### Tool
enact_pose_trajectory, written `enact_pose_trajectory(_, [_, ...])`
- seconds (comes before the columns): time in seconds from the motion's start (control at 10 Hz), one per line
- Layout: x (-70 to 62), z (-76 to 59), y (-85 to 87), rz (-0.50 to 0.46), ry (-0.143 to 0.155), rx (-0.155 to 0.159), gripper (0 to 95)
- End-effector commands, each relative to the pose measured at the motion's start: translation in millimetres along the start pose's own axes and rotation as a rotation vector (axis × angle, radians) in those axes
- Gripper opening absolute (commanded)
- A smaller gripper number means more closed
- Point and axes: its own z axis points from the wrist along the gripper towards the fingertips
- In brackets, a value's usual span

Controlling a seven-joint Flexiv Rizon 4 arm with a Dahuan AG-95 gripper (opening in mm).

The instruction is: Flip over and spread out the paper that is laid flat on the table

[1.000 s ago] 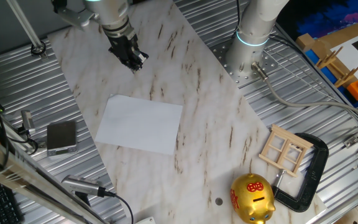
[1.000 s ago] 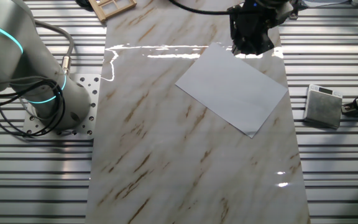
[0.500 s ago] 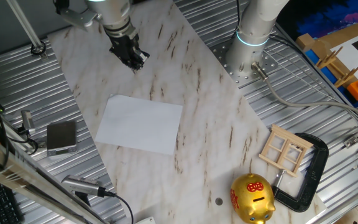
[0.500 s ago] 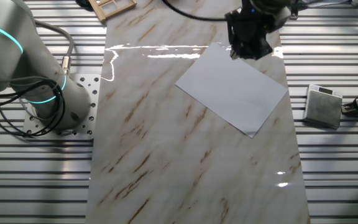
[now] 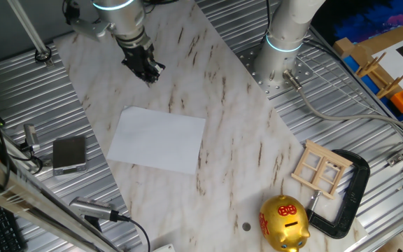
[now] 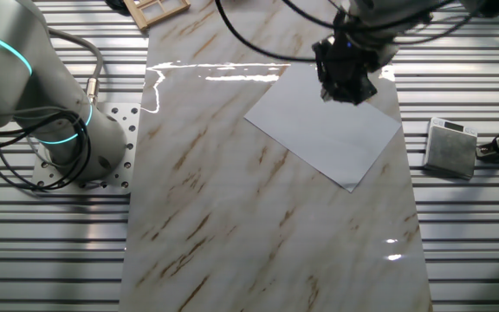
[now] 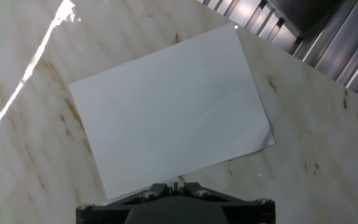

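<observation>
The paper [image 5: 158, 140] lies flat on the table [image 5: 243, 147], a plain white sheet with all four edges down except one corner that curls up slightly, seen at the right edge in the hand view [image 7: 267, 135]. In one fixed view it sits toward the left side of the slab, near the grey box [image 5: 69, 153] that rests on the ribbed metal beside it. Nothing grips or presses it.

The gripper [image 5: 147, 70] hangs in the air beyond the far edge of the sheet, apart from it. In the other fixed view it overlaps the sheet's far corner [image 6: 346, 82], but that looks like height, not contact. The fingers appear close together and hold nothing; how far the jaws stand open I cannot tell, since the hand view shows only the base of the hand at its bottom edge.

As I judge it, the task is barely begun: no edge is lifted, no fold started. Reaching an edge, lifting it, turning the sheet and smoothing it flat all remain.
</observation>
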Motion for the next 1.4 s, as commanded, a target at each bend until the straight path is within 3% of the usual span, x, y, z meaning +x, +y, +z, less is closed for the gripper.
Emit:
enact_pose_trajectory(0.1, [-3.1,3.3,-9.2,-0.016,0.002,-0.005,0.0])
enact_pose_trajectory(0.4, [-4.8,11.6,-31.5,-0.046,0.003,-0.004,0.0])
enact_pose_trajectory(0.6, [-5.0,12.6,-32.8,-0.010,0.020,0.005,0.0])
enact_pose_trajectory(1.1, [-5.0,12.6,-32.8,0.116,0.135,0.019,0.0])
enact_pose_trajectory(1.4, [-1.9,19.3,-38.9,0.076,0.132,0.014,0.0])
